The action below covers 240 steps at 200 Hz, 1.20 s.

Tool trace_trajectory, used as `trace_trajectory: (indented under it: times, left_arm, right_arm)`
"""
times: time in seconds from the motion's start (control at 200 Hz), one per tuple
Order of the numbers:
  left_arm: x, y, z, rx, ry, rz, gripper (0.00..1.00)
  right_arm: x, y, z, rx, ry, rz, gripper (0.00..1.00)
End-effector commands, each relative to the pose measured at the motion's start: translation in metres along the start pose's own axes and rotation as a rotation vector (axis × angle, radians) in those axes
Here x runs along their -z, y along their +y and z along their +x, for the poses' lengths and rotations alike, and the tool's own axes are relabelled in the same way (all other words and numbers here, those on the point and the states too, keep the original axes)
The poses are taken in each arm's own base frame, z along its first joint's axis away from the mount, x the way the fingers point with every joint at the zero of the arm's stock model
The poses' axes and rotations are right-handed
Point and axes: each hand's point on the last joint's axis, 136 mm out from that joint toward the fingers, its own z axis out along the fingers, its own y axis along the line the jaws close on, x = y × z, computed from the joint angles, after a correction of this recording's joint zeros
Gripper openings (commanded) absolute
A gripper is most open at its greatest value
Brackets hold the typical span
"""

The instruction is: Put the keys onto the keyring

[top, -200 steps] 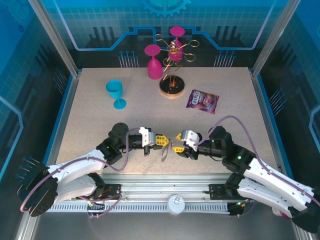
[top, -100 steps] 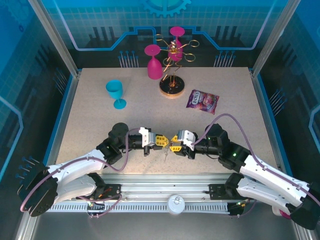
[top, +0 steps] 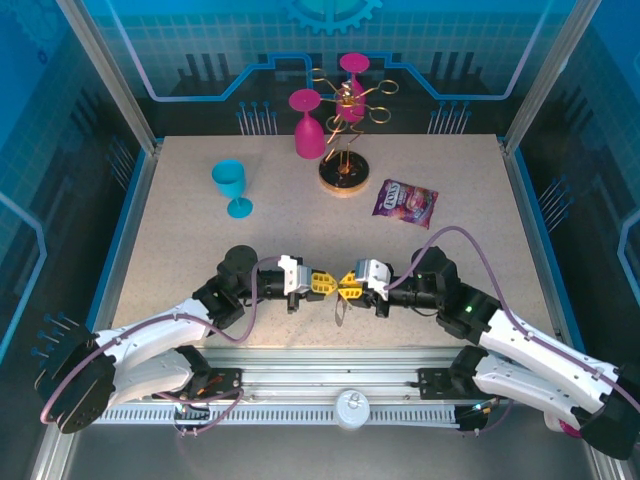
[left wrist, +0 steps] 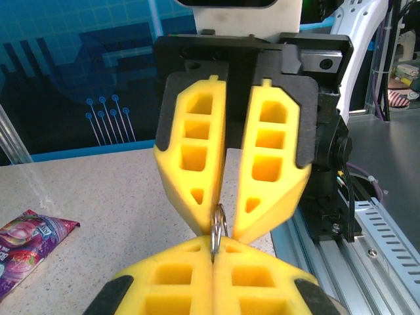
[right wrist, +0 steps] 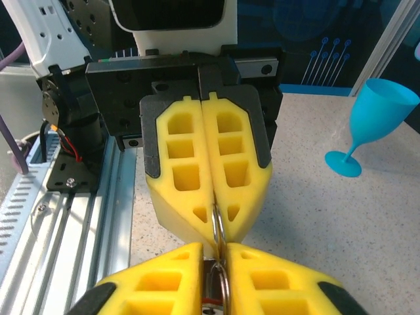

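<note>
The left gripper and the right gripper meet tip to tip above the middle of the table's near edge. The left jaws are fully closed, pinching a silver ring of the keyring. Its dark loop hangs free below the fingertips, clear of the table. The right jaws stand almost together around the same ring; whether they bear on it cannot be told. A sliver of red low between the right fingers is probably the tag of the keys — too little shows to confirm. Treat all parts as light, stiff and slippery: thin metal twists out of foam pads easily. Grip rings flat across their faces, near the fingertips — the hanging loop will swing.
</note>
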Motion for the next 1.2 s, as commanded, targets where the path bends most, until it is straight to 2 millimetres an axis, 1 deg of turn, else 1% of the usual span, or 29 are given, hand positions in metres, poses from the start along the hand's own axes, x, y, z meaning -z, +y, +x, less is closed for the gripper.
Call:
trace_trajectory:
  times: [0.0, 0.04, 0.24, 0.28, 0.305, 0.35, 0.39, 0.415, 0.475, 0.495, 0.525, 0.535, 0.55, 0.6, 0.66, 0.776, 0.846, 0.936, 0.961, 0.991, 1.046, 1.086, 1.121, 1.136, 1.151, 1.196]
  left_arm:
    - [-0.002, -0.005, -0.011, -0.043, -0.027, 0.038, 0.00]
    - [-0.002, -0.005, -0.011, -0.040, -0.027, 0.040, 0.00]
    - [-0.003, -0.002, -0.008, -0.019, -0.005, 0.026, 0.00]
    - [-0.004, 0.001, -0.004, -0.015, 0.017, 0.011, 0.10]
    - [-0.004, 0.003, -0.002, -0.014, 0.037, 0.004, 0.15]
    - [-0.004, 0.006, 0.003, -0.014, 0.078, -0.008, 0.19]
    - [-0.004, 0.011, 0.008, -0.014, 0.117, -0.029, 0.25]
    - [-0.004, 0.014, 0.012, -0.011, 0.140, -0.046, 0.27]
    - [-0.003, 0.018, 0.018, -0.013, 0.191, -0.063, 0.28]
    - [-0.002, 0.019, 0.019, -0.016, 0.202, -0.066, 0.27]
    - [-0.002, 0.020, 0.021, -0.017, 0.215, -0.070, 0.26]
    - [-0.002, 0.020, 0.022, -0.016, 0.220, -0.072, 0.24]
    - [-0.002, 0.020, 0.022, -0.017, 0.224, -0.073, 0.23]
    - [-0.001, 0.020, 0.024, -0.025, 0.240, -0.068, 0.17]
    - [-0.001, 0.019, 0.028, -0.025, 0.265, -0.060, 0.11]
    - [0.000, 0.016, 0.026, -0.034, 0.270, -0.045, 0.00]
    - [0.001, 0.012, 0.023, -0.042, 0.256, -0.028, 0.00]
    - [0.002, 0.010, 0.019, -0.056, 0.232, -0.027, 0.00]
    - [0.002, 0.010, 0.017, -0.063, 0.220, -0.028, 0.00]
    - [0.003, 0.008, 0.014, -0.076, 0.200, -0.027, 0.00]
    - [0.004, 0.006, 0.008, -0.096, 0.160, -0.028, 0.00]
    - [0.005, 0.004, 0.004, -0.108, 0.136, -0.030, 0.00]
    - [0.006, 0.004, 0.001, -0.117, 0.117, -0.032, 0.00]
    - [0.006, 0.003, 0.001, -0.118, 0.113, -0.032, 0.00]
    - [0.006, 0.003, 0.000, -0.120, 0.108, -0.032, 0.00]
    - [0.006, 0.003, -0.001, -0.124, 0.098, -0.031, 0.00]
  right_arm:
    - [0.001, -0.003, -0.021, 0.021, -0.054, -0.011, 0.06]
    - [0.000, -0.003, -0.019, 0.020, -0.047, -0.016, 0.00]
    - [0.000, -0.007, -0.012, 0.002, 0.033, -0.009, 0.00]
    - [0.000, -0.008, -0.009, -0.004, 0.065, -0.011, 0.00]
    - [0.000, -0.008, -0.009, -0.008, 0.084, -0.015, 0.00]
    - [-0.001, -0.008, -0.006, -0.013, 0.121, -0.028, 0.00]
    - [-0.001, -0.008, -0.003, -0.021, 0.153, -0.036, 0.00]
    - [-0.001, -0.008, -0.002, -0.024, 0.172, -0.037, 0.00]
    - [-0.003, -0.008, 0.004, -0.033, 0.227, -0.049, 0.00]
    - [-0.004, -0.008, 0.005, -0.031, 0.245, -0.052, 0.00]
    - [-0.006, -0.006, 0.014, -0.035, 0.286, -0.061, 0.00]
    - [-0.005, -0.008, 0.007, -0.026, 0.281, -0.058, 0.00]
    - [-0.006, -0.008, 0.006, -0.019, 0.289, -0.059, 0.00]
    - [-0.008, -0.008, 0.007, -0.014, 0.323, -0.069, 0.00]
    - [-0.010, -0.008, 0.004, -0.005, 0.339, -0.083, 0.00]
    - [-0.016, -0.006, -0.002, 0.017, 0.371, -0.113, 0.00]
    - [-0.019, -0.007, -0.003, 0.018, 0.388, -0.120, 0.00]
    - [-0.018, -0.015, -0.009, 0.012, 0.350, -0.074, 0.00]
    - [-0.015, -0.018, -0.012, 0.002, 0.324, -0.054, 0.07]
    - [-0.012, -0.022, -0.014, -0.011, 0.292, -0.027, 0.20]
    - [-0.005, -0.027, -0.016, -0.043, 0.233, 0.003, 0.32]
    - [0.000, -0.029, -0.015, -0.074, 0.199, 0.015, 0.37]
    - [0.004, -0.029, -0.014, -0.102, 0.174, 0.017, 0.39]
    - [0.006, -0.031, -0.017, -0.109, 0.158, 0.022, 0.40]
    - [0.006, -0.029, -0.009, -0.128, 0.165, 0.017, 0.40]
    - [0.008, -0.027, -0.005, -0.153, 0.156, 0.013, 0.41]
